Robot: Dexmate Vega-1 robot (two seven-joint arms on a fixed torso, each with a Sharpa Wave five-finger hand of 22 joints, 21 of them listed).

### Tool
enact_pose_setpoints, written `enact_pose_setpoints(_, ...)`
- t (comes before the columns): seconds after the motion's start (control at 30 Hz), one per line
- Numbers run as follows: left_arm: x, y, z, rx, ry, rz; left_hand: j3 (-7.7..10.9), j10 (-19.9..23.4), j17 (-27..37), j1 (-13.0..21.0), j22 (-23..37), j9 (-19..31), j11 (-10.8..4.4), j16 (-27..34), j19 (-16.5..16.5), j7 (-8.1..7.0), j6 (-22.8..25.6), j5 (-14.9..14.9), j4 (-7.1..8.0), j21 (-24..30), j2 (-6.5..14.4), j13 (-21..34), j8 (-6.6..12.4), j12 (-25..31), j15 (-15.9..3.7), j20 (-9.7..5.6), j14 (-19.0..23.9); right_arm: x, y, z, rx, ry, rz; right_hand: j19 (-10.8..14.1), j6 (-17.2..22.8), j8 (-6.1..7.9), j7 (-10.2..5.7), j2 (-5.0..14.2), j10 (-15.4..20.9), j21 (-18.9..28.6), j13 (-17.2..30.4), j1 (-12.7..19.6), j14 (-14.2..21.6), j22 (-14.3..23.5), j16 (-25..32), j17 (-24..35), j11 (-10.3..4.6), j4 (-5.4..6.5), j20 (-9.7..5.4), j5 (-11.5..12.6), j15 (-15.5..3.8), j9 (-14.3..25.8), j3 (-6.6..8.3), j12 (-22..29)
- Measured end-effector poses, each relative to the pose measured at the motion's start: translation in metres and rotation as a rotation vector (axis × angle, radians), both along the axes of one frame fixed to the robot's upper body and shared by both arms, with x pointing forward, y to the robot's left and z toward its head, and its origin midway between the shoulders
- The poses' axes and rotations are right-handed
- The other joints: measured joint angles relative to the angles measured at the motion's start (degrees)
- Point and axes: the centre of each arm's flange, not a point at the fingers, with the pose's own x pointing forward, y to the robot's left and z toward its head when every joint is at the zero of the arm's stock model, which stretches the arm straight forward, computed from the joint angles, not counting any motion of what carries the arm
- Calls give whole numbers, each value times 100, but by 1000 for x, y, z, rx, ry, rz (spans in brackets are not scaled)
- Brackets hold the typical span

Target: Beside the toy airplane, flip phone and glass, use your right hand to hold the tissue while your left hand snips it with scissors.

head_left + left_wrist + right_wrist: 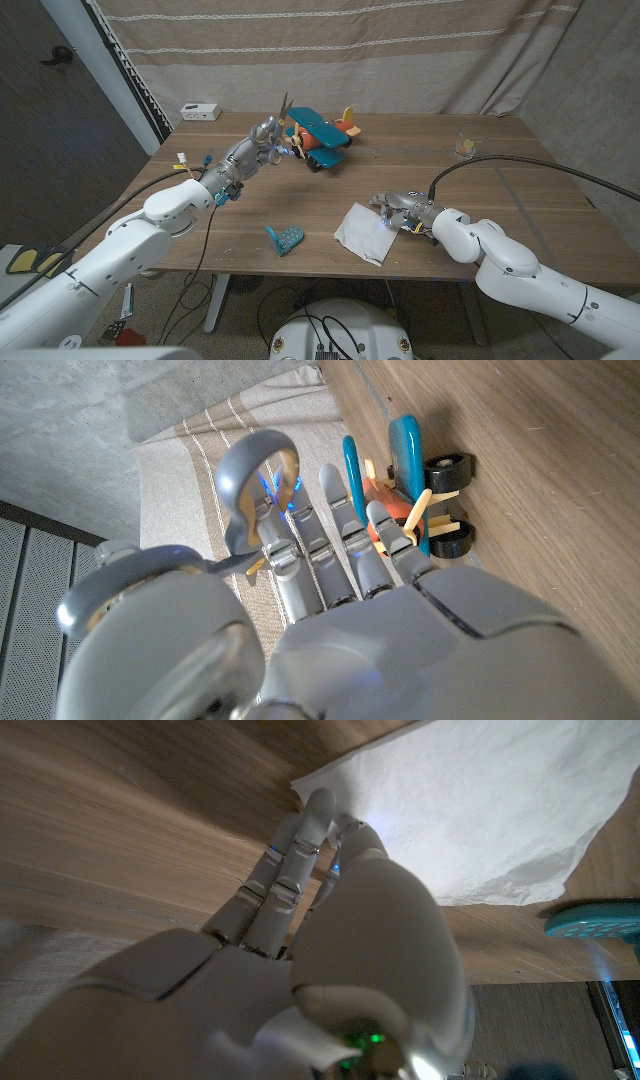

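Note:
My left hand (258,143) is raised over the table's back left and grips grey-handled scissors (282,112), blades pointing up; a handle loop (256,468) sits against my fingers (345,530). Just right of it stands the teal and orange toy airplane (325,140) (415,470). A white tissue (364,232) (490,810) lies flat near the front edge. My right hand (402,212) (330,940) is at its right corner, where thumb and fingertips (320,805) meet on the tissue's edge. The teal flip phone (283,238) (595,920) lies left of the tissue. The glass (465,147) stands at the back right.
A small white box (200,110) sits at the table's back left corner. A beige curtain (400,50) hangs behind the wooden table (520,200). A black cable (500,162) arcs over the right side toward my right wrist.

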Motion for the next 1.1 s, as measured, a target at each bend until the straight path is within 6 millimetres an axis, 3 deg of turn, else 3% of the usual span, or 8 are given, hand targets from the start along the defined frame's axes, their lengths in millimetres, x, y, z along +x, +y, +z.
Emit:
enact_pose_setpoints(0.1, 0, -2, 0, 0, 0, -1, 0, 0, 0, 0, 0, -4, 0, 0, 0, 0, 0, 0, 0, 0, 0, 0, 0, 0, 0, 0, 0, 0, -1, -1, 22, -12, 4, -27, 423, 151, -193, 7, -66, 263, 0, 55, 81, 124, 0, 158, 64, 16, -20, -142, -40, 76, 16, 54)
enact_pose_setpoints(0.23, -1, -4, 1, -1, 0, 2, 0, 0, 0, 0, 0, -4, 0, 0, 0, 0, 0, 0, 0, 0, 0, 0, 0, 0, 0, 0, 0, 0, -1, -2, 35, -18, 3, -354, 1936, 512, -418, 89, -442, 982, 0, 227, 131, 401, 0, 561, 105, 90, 1, -636, -68, 129, 192, 421)
enact_pose_setpoints(0.33, -1, -5, 0, -3, -1, 1, 0, 0, 0, 0, 0, -4, 0, 0, 0, 0, 0, 0, 0, 0, 0, 0, 1, -1, 6, 0, 14, 1, -2, -1, 45, -27, 1, -478, 2466, 559, -385, 91, -693, 1342, 7, 227, 131, 501, -27, 793, 111, 124, 23, -898, -68, 85, 306, 590)
enact_pose_setpoints(0.53, -2, -7, 1, -5, -2, 3, 0, 0, -1, 0, 0, 0, 0, 0, 0, 10, 30, 0, 1, 0, 0, 0, 3, -2, -21, 0, 42, 1, -6, 1, 59, -50, -12, -671, 3441, 671, -125, 61, -1076, 1860, 881, 257, 108, 554, -85, 1101, 114, 103, 32, -1252, -46, 6, 426, 798)
enact_pose_setpoints(0.67, -2, -8, 0, -7, -2, 3, 24, 0, -1, 0, 0, 13, 0, 0, 1, 10, 30, 0, 25, 0, 0, 0, 4, -6, -21, 1, 42, 0, -9, 3, 62, -72, -27, -722, 3648, 683, -77, 83, -1313, 1980, 1317, 279, 62, 477, -90, 1306, 184, 76, 21, -1335, -49, -51, 524, 953)
enact_pose_setpoints(0.9, -2, -9, -1, -9, -2, 5, 24, 1, 27, 0, 0, 13, 0, 0, 32, 1, 39, 0, 24, 0, 0, 0, 9, 30, -11, 31, 51, -1, -15, 6, 74, -113, -51, -722, 3726, 618, -32, 83, -1496, 1980, 1447, 279, -39, 328, -90, 1491, 267, 45, 20, -1380, 11, -87, 665, 999)
enact_pose_setpoints(0.97, -3, -9, -1, -10, -2, 5, 24, 1, 27, 0, -1, 9, 0, 0, 32, 1, 39, 0, 24, 0, 0, 0, 10, 32, -11, 31, 51, -2, -17, 7, 89, -125, -58, -722, 3800, 593, 143, 114, -1505, 1980, 1468, 310, -60, 286, -89, 1524, 276, 52, 20, -1380, -9, -90, 705, 1000)
enact_pose_setpoints(1.1, -3, -10, -2, -11, -1, 5, 24, 1, 27, 0, -1, -4, 0, 0, 31, 1, 40, 0, 24, 0, 0, 0, 14, 33, -11, 31, 51, -3, -20, 9, 135, -147, -70, -722, 3883, 593, 226, 91, -1479, 1975, 1428, 331, -99, 191, -89, 1574, 362, 27, 20, -1384, 13, -94, 773, 1039)
